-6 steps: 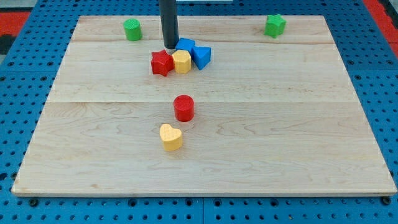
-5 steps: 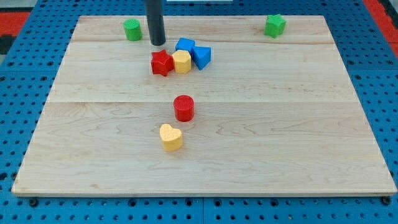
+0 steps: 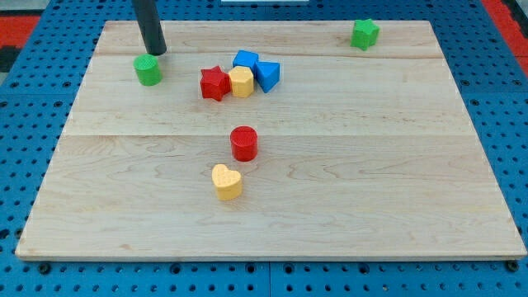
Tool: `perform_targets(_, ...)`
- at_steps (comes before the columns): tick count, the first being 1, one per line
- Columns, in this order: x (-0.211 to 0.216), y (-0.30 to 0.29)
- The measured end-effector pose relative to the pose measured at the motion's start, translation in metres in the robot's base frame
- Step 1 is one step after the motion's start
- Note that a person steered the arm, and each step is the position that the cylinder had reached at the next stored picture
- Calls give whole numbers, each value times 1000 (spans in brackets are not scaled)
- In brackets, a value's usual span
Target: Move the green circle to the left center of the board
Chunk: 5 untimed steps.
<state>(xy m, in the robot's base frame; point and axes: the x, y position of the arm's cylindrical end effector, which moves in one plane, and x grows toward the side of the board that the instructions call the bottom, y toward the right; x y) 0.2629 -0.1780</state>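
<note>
The green circle (image 3: 148, 70) is a small green cylinder standing on the wooden board (image 3: 371, 181) in its upper left part. My tip (image 3: 156, 52) is just above it in the view, slightly to its right, touching or nearly touching its top edge. The dark rod rises from the tip out of the view's top.
A cluster of a red star (image 3: 214, 83), a yellow block (image 3: 242, 82) and two blue blocks (image 3: 245, 60) (image 3: 267, 74) lies right of the green circle. A red cylinder (image 3: 244, 143) and a yellow heart (image 3: 226, 181) sit mid-board. A green star-like block (image 3: 365, 33) is at the top right.
My tip moved left from the blue blocks, past the green circle's old spot near the top edge. The green circle has slid down and to the left.
</note>
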Motion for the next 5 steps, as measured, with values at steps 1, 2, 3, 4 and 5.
perform_targets(1,40,0)
perform_targets(2,84,6)
perform_targets(3,72,-18)
perform_targets(4,124,-13)
perform_targets(5,132,-11)
